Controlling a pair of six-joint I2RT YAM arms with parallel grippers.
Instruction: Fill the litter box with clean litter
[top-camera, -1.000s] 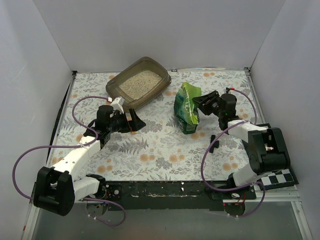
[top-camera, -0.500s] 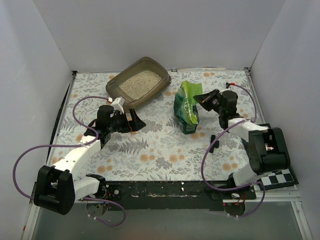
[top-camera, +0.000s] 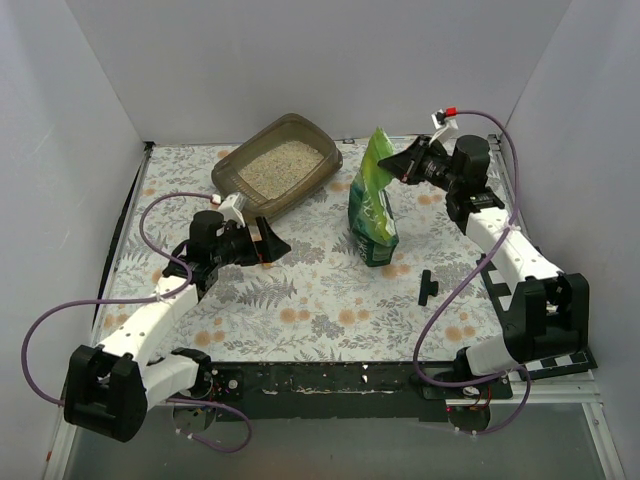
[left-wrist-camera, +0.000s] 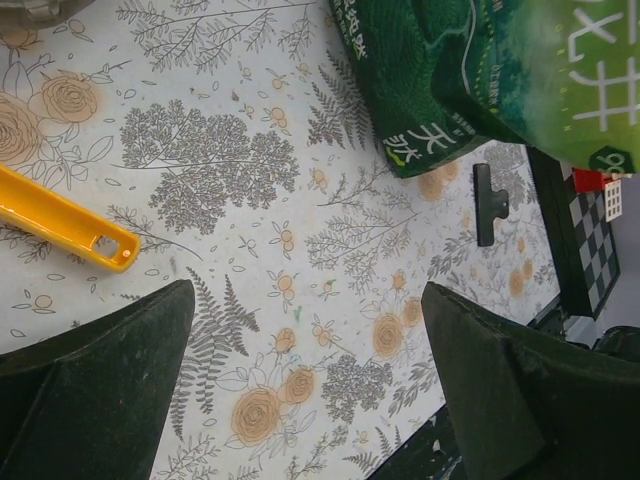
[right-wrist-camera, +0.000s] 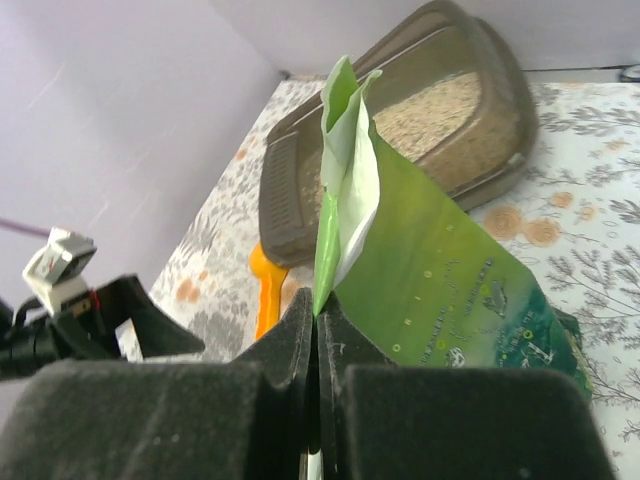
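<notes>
In the top view, the litter box (top-camera: 228, 175) lies at about 11 o'clock on the flowered table (top-camera: 320, 310), close to the back wall and turned at an angle. The litter (top-camera: 283, 163) covers its floor as a pale, sandy layer.

The green bag (top-camera: 372, 210) stands upright at about 1 o'clock from the middle of the table, just beside the litter box at its 4 o'clock side but apart from it. The lower end of the bag is down at the cloth. The right gripper (top-camera: 408, 165) is at the top of the bag. In the right wrist view its fingers (right-wrist-camera: 270, 370) are pressed together and pinch the upper edge of the bag, and the litter box with the litter in it is seen behind.

The left gripper (top-camera: 272, 243) is at about 9 o'clock from the middle, just at 6 o'clock of the litter box. Its jaws are spread wide and there is nothing between them. In the left wrist view a yellow scoop (left-wrist-camera: 65, 220) lies flat on the cloth near one finger and does not touch it.

A black clip (top-camera: 428, 287) lies on the table at about 4 o'clock, well apart from both grippers.
</notes>
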